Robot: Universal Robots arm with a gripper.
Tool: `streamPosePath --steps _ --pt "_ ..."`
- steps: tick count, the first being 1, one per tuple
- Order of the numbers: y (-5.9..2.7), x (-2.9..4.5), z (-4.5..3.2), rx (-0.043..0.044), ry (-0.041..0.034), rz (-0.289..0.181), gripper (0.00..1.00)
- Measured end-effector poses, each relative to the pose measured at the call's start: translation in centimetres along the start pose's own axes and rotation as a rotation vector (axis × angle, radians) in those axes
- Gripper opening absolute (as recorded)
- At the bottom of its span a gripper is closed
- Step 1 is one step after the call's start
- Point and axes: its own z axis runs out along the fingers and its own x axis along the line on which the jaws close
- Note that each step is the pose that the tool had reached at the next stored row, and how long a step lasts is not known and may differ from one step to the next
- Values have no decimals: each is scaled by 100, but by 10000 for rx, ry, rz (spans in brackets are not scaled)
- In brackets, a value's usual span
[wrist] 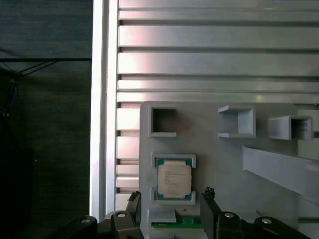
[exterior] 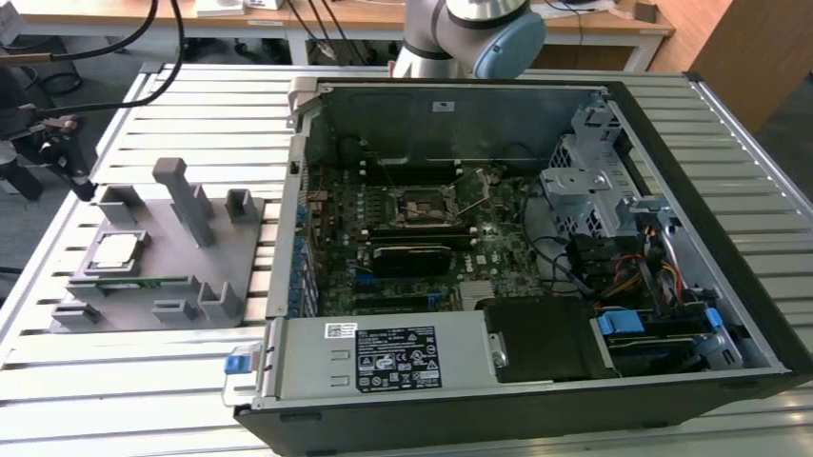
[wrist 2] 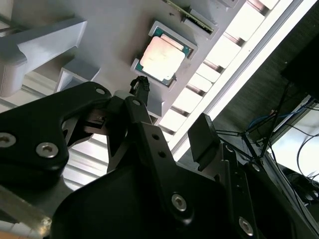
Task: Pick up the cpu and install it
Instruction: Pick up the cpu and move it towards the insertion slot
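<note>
The cpu [exterior: 117,249] is a flat square chip with a silver top. It lies in a square pocket of the grey fixture tray [exterior: 190,286] at the exterior view's left. Both wrist views look down on the cpu [wrist: 174,180] [wrist 2: 162,54] in its pocket. My gripper [wrist: 171,196] hangs above it, open and holding nothing. One black fingertip [wrist: 133,199] is off one side of the chip and the other off the opposite side. The motherboard socket [exterior: 420,205] sits in the middle of the opened computer case [exterior: 711,314].
A green memory stick [wrist: 177,225] lies in a slot of the tray right beside the cpu pocket. Grey posts [exterior: 182,195] stand up from the tray. The slatted metal table [wrist: 214,64] ends at an edge [wrist: 99,124] close to the tray.
</note>
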Motion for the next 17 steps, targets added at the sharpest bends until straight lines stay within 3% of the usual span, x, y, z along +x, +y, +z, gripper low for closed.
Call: streamPosePath --steps 9,17 --pt "-11 -36 100 -1 1 -9 59" --pt "-16 -44 208 1 15 -324 59"
